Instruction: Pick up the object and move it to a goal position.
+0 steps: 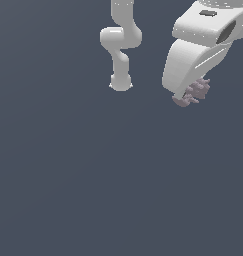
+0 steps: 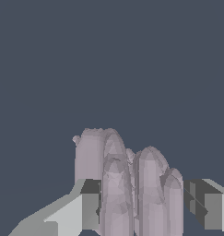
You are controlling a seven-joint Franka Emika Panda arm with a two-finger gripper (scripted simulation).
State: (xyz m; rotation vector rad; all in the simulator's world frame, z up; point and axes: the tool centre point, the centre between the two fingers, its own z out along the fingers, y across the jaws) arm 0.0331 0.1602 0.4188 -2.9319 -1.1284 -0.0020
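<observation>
- The white robot gripper (image 2: 143, 207) has its jaws clamped on the small pale pinkish-mauve lumpy object (image 2: 132, 184); in the wrist view the ribbed, finger-like ridges fill the gap between the two grey pads (image 2: 91, 205).
- In the exterior view the same object (image 1: 192, 93) pokes out just under the white gripper (image 1: 185, 95), with no shadow or contact visible beneath it, so it appears lifted clear of the flat dark slate-blue bench (image 1: 93, 190).
- Well away from the object, toward the exterior view's left, stands the white jointed arm base (image 1: 121, 45).
- Judged from this, the pick-up looks done and the carry remains; no goal marker shows in either view, so how much travel is left cannot be told.
</observation>
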